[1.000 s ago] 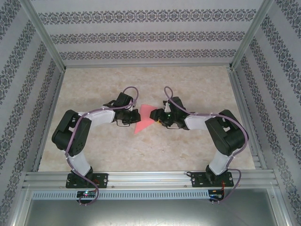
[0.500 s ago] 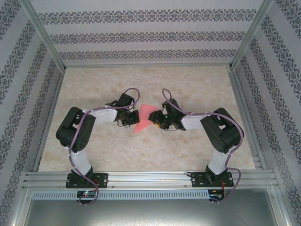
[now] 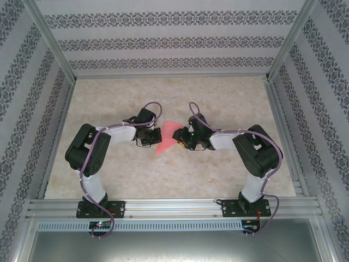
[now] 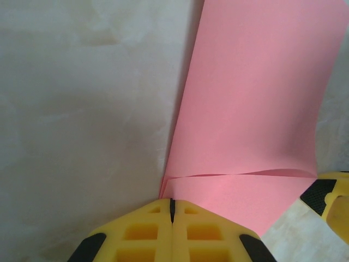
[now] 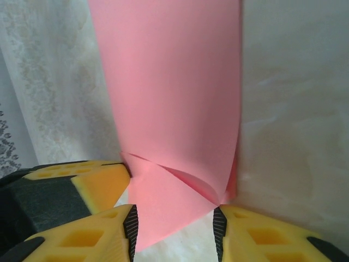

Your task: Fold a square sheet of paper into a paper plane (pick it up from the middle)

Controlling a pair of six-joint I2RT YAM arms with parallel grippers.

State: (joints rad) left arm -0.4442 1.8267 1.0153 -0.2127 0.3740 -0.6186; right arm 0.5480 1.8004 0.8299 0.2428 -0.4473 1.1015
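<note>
The square sheet of paper (image 3: pixel 167 143), salmon-pink and partly folded into a pointed shape, lies mid-table between both arms. My left gripper (image 3: pixel 156 136) is shut, its yellow fingertips (image 4: pixel 163 210) pinching the paper (image 4: pixel 256 98) at one corner where two layers meet. My right gripper (image 3: pixel 179 143) stands open on the opposite side. In the right wrist view its fingers (image 5: pixel 128 229) straddle a folded-over triangular flap (image 5: pixel 163 202) of the paper (image 5: pixel 174 93). Its right finger touches the fold's point. The left gripper's finger (image 5: pixel 92 183) sits close beside it.
The marbled tabletop (image 3: pixel 218 98) is ringed by patterned walls and aluminium posts. A metal rail (image 3: pixel 174 207) carries the arm bases along the near edge. The right gripper's fingertip (image 4: pixel 327 196) shows at the lower right of the left wrist view.
The right gripper has shifted slightly left onto the paper's edge and its jaws have narrowed. The left arm edged right a little early on, still pinching the paper.
</note>
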